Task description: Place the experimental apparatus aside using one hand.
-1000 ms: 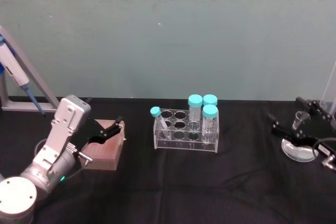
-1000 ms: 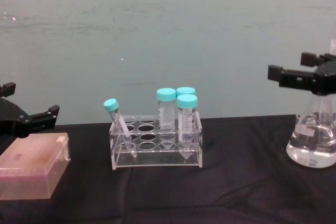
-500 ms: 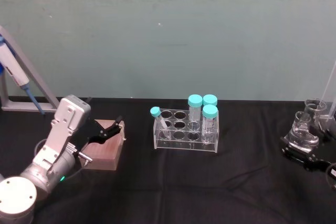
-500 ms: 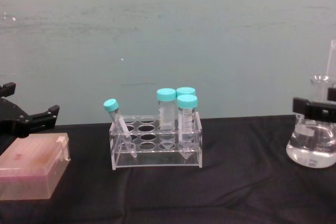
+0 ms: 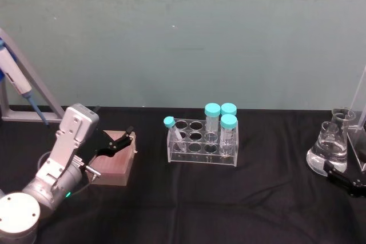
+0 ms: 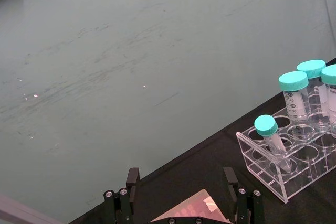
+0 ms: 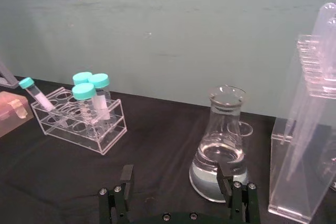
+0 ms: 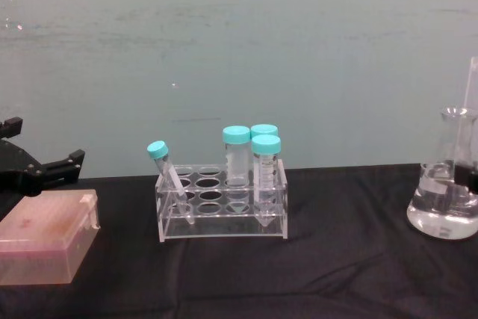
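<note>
1. Flask [image 5: 329, 151] of clear conical glass stands upright on the black worktop [image 5: 229, 198], well to the right of the clear tube rack [image 5: 203, 144]; a little clear liquid lies in its base.
2. The right pincer [image 7: 178, 192] is released and grasps nothing; in the right wrist view its two fingers [image 7: 119, 187] stand wide apart, just in front of the flask [image 7: 220, 153], not touching it.
3. The same view shows a tall acrylic stand [image 7: 302, 135] with long round-topped tubes just beside the flask, on the side away from the rack [image 7: 79, 116].
4. In the chest view the flask [image 8: 442, 203] is seen from the side, with a dark part of the right arm at its far edge.
5. The left pincer [image 5: 117, 141] hangs released above a brown-pink box [image 5: 114, 164], well to the left of the rack.
6. The rack holds four teal-capped tubes [image 5: 220, 121]; the one at its left end leans, the other three stand upright.
</note>
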`<state>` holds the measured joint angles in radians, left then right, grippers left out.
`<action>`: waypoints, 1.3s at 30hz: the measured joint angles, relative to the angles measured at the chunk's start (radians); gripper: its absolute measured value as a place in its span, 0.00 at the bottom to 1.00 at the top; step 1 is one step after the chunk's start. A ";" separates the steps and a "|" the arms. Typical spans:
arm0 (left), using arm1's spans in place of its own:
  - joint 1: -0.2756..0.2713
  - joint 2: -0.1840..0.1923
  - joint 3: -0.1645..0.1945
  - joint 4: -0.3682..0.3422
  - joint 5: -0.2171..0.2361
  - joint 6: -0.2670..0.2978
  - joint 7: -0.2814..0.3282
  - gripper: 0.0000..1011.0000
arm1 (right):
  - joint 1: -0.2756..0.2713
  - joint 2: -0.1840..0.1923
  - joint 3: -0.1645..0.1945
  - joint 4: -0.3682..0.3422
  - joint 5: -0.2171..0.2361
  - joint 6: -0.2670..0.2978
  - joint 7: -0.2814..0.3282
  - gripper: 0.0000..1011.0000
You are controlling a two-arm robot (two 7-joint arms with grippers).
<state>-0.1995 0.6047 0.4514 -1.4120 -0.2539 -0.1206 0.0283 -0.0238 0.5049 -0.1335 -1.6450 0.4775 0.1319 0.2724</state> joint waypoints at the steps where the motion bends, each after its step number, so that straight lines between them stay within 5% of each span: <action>1: 0.000 0.000 0.000 0.000 0.000 0.000 0.000 0.99 | -0.002 -0.001 0.002 0.000 -0.001 0.001 -0.002 0.99; 39: 0.000 0.000 0.000 0.000 0.000 0.000 0.000 0.99 | -0.007 -0.008 0.010 0.001 -0.013 -0.003 -0.002 0.99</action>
<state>-0.1996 0.6047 0.4514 -1.4120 -0.2539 -0.1205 0.0283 -0.0312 0.4969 -0.1230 -1.6439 0.4642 0.1288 0.2700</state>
